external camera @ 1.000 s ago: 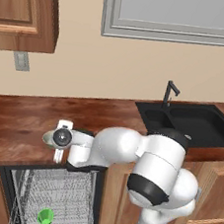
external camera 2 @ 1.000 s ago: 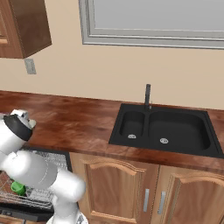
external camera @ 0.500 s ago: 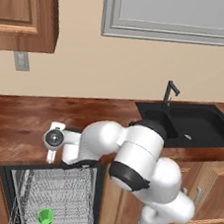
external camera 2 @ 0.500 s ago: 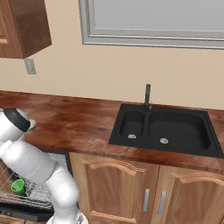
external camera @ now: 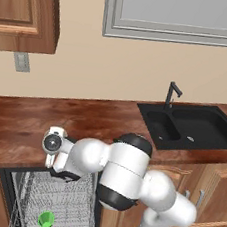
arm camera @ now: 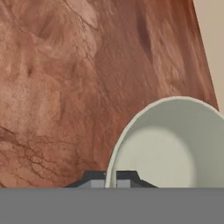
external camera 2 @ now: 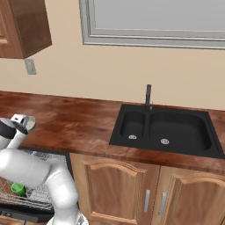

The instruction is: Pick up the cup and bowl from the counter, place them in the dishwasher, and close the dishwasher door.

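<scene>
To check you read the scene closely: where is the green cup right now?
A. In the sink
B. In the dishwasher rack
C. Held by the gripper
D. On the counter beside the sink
B: the cup stands in the wire rack of the open dishwasher, below the counter.

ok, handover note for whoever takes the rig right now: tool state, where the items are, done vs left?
Tool: shut on the rim of the bowl, over the counter; whether the bowl has left the surface I cannot tell.
Cup: in the wire rack of the dishwasher, which is open.
Done: cup loaded, bowl gripped.
Left: carry the bowl to the rack, release it, close the dishwasher door.
</scene>
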